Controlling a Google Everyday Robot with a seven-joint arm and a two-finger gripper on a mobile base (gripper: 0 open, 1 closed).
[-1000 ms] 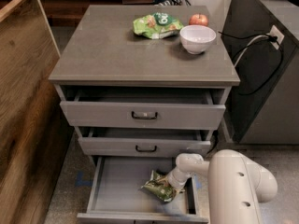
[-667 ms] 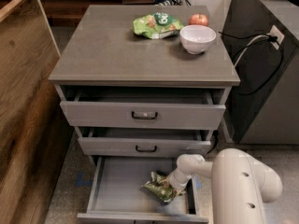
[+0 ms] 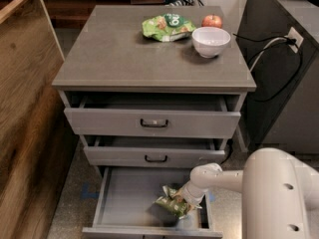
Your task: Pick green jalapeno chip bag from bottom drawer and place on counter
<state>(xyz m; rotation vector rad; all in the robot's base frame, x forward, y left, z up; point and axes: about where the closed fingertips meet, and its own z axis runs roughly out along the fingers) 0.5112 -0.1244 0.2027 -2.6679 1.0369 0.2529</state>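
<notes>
The green jalapeno chip bag (image 3: 170, 201) is a crinkled dark olive-green bag held by my gripper just above the floor of the open bottom drawer (image 3: 127, 198), at its right side. My gripper (image 3: 183, 199) reaches down into the drawer from the white arm at the lower right and sits right at the bag's right edge, touching it. The gripper's tips are hidden among the bag's folds. The counter (image 3: 119, 54) is the flat grey top of the cabinet above.
On the counter's far side lie a lime-green bag (image 3: 167, 27), a white bowl (image 3: 211, 41) and a red apple (image 3: 212, 20). The two upper drawers stand slightly open. A wooden panel (image 3: 25, 108) stands at the left. A dark cabinet with a cable stands at the right.
The arm has shifted slightly over the drawer; the bag has been lifted a little at the drawer's right side.
</notes>
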